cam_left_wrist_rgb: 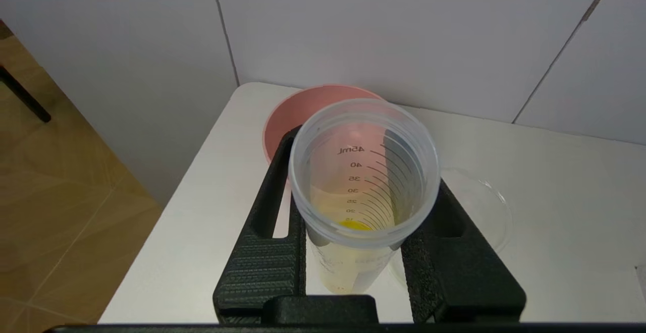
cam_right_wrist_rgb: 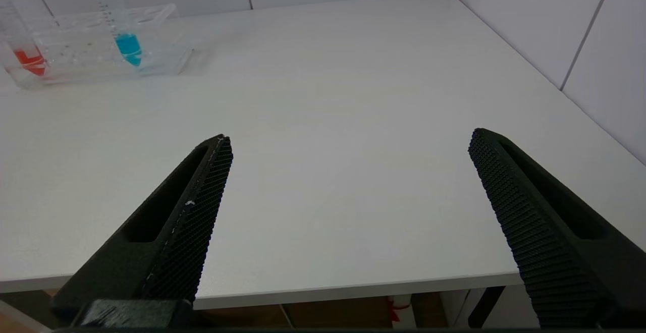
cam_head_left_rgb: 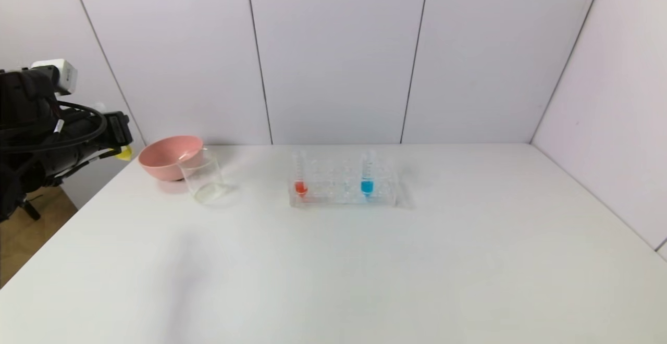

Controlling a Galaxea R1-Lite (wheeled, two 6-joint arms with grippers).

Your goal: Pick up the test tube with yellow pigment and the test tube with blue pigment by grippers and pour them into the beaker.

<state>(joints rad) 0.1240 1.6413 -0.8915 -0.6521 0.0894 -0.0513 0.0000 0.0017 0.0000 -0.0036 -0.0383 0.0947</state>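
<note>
My left gripper [cam_head_left_rgb: 121, 140] is at the table's far left edge, left of the pink bowl, shut on the test tube with yellow pigment [cam_left_wrist_rgb: 353, 186]. I look into its open mouth, and a little yellow liquid lies at its bottom. In the head view only its yellow tip [cam_head_left_rgb: 124, 152] shows. The clear beaker [cam_head_left_rgb: 206, 180] stands in front of the bowl, and shows beyond my left jaws [cam_left_wrist_rgb: 479, 207]. The test tube with blue pigment [cam_head_left_rgb: 367, 174] stands upright in the clear rack [cam_head_left_rgb: 341, 195], and shows in the right wrist view [cam_right_wrist_rgb: 126, 45]. My right gripper [cam_right_wrist_rgb: 351, 139] is open and empty over the table's front edge.
The pink bowl [cam_head_left_rgb: 169, 156] sits at the back left, touching the beaker's far side. A red-tipped tube [cam_head_left_rgb: 299, 174] stands at the rack's left end. White walls close the back and right sides. The floor drops away left of the table.
</note>
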